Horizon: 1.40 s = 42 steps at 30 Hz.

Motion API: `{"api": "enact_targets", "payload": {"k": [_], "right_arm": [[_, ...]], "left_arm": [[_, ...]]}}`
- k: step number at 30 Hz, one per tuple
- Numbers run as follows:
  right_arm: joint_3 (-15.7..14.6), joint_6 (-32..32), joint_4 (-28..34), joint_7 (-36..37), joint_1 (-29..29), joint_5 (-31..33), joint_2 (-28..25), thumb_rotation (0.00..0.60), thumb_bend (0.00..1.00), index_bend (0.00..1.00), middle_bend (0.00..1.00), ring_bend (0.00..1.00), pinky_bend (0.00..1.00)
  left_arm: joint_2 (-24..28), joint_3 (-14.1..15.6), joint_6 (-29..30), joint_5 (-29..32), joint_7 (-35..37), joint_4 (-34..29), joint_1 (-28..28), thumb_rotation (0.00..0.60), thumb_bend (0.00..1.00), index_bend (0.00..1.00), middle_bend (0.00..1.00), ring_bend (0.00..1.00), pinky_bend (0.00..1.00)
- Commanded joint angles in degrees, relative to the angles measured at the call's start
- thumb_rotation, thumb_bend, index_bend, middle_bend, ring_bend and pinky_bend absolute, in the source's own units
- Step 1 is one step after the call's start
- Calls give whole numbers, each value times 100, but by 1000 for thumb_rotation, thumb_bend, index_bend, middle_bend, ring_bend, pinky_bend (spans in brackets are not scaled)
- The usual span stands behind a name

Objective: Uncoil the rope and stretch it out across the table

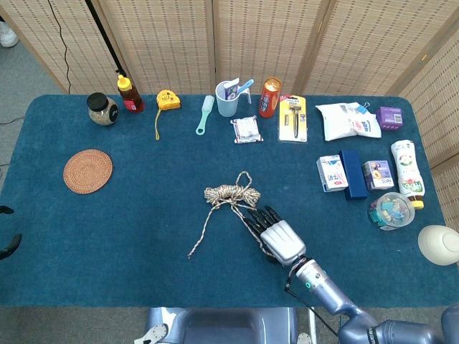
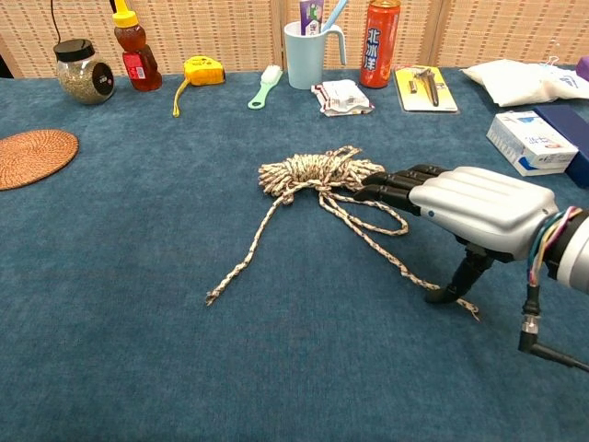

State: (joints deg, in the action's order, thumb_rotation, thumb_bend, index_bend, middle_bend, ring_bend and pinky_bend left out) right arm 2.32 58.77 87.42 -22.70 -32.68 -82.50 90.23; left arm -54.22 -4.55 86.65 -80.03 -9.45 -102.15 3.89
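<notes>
Near the front-right portion of the surface (image 1: 107, 236), the right robot hand (image 1: 281, 239) is hovering low, palm down, with its dark fingers (image 2: 391, 187) extending flat toward the rope (image 1: 231, 194). It is holding nothing: the fingers are lying spread and straight, and the thumb is pointing down, touching or nearly touching one loose strand close to that strand's end. The left robot hand is appearing only at the left edge of the head view.

The rope is lying near the middle of the surface, still bundled into a tight coil, with the fingertips just beside the coil's near-right edge. Two free tails are trailing from it: one is running toward the front-left, the other is looping out and running toward the front-right beneath the hand.

The rope is looking light, soft and limp, so it will probably be dragging along rather than resisting, and the fabric-like covering may be adding friction. Pulling on the coil itself is likely to shift the whole bundle. A better hold appears to be a pinch on the front-right tail near its end, drawing outward while the coil is paying out; snagging of wraps remains a risk.
</notes>
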Motion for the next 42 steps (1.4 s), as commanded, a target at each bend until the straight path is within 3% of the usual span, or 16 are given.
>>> {"api": "enact_targets", "payload": {"k": [1, 29, 32, 42], "right_arm": [[35, 56, -93, 12, 14, 12, -55, 600, 105, 0, 0, 0, 0], [387, 65, -1707, 516, -88, 249, -283, 600, 105, 0, 0, 0, 0], [415, 100, -1590, 540, -95, 225, -441, 600, 105, 16, 0, 0, 0], [396, 148, -51, 568, 21, 280, -1209, 600, 108, 268, 0, 0, 0]], "left_arm": [[-5, 0, -3, -6, -3, -4, 3, 519, 255, 358, 168, 159, 159], [-137, -13, -133, 54, -67, 42, 80, 519, 255, 358, 168, 159, 159], [-138, -20, -134, 78, -65, 58, 79, 519, 255, 358, 168, 159, 159], [-173, -41, -164, 77, -35, 94, 114, 519, 255, 358, 168, 159, 159]]}}
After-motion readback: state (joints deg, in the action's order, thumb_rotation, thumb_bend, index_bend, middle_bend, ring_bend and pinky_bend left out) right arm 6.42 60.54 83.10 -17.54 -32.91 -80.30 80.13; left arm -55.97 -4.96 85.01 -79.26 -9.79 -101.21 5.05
